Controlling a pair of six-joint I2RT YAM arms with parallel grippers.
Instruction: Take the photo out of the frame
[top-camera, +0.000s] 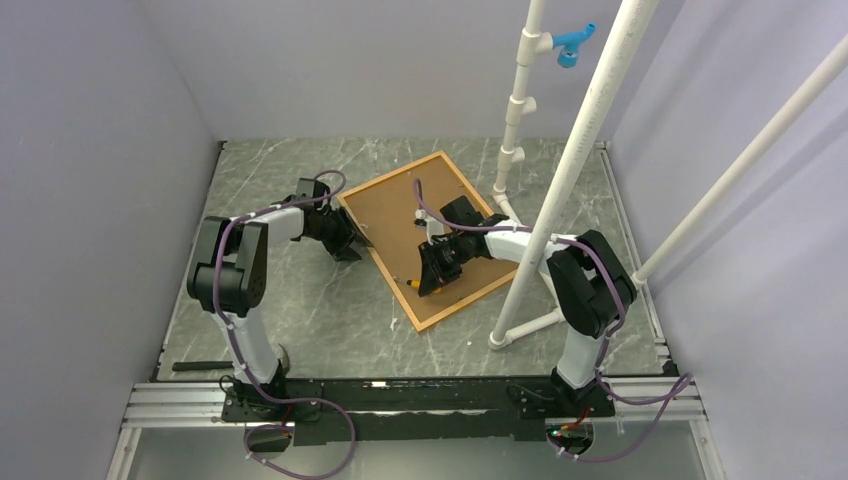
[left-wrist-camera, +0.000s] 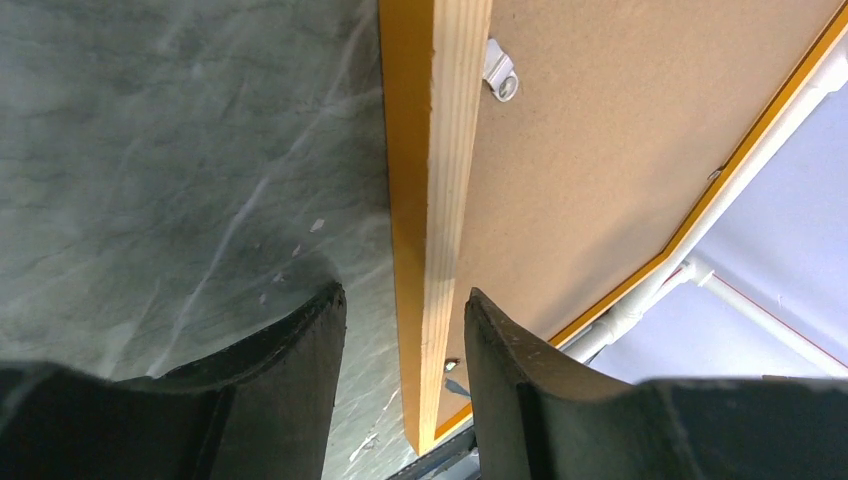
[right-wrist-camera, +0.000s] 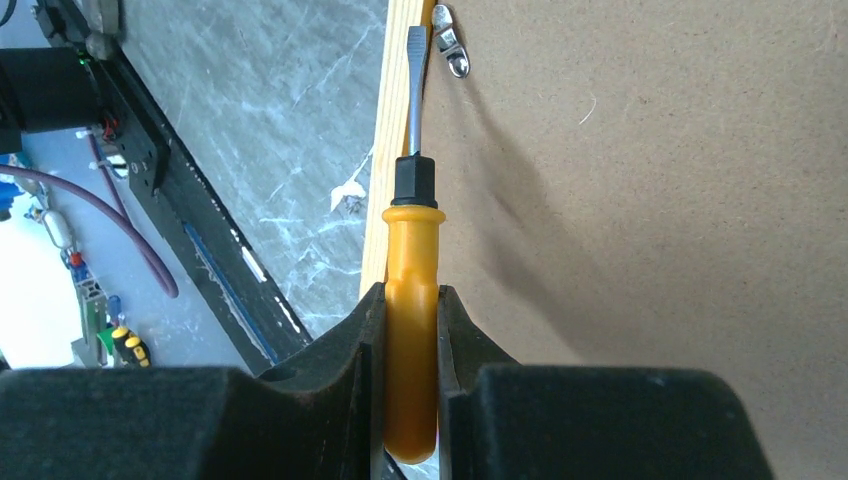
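The frame (top-camera: 394, 288) lies face down and askew on the table, its brown backing board (top-camera: 400, 225) facing up. The photo is hidden beneath that board. My left gripper (top-camera: 358, 240) is at the frame's left rail. In the left wrist view its jaws (left-wrist-camera: 403, 296) stand open astride the wooden rail (left-wrist-camera: 425, 200), with a gap on the table side. My right gripper (top-camera: 428, 280) hovers over the board's near left part, shut on an orange-handled screwdriver (right-wrist-camera: 412, 300). The screwdriver's blade (right-wrist-camera: 414, 90) points along the rail's inner edge toward a metal clip (right-wrist-camera: 450, 45).
A white PVC pipe stand (top-camera: 560, 180) rises just right of the frame, with a blue tap (top-camera: 575, 42) high up. Another white retaining clip (left-wrist-camera: 498, 72) sits on the backing. A dark rod (top-camera: 200, 366) lies near the left arm's base. Grey walls close in on both sides.
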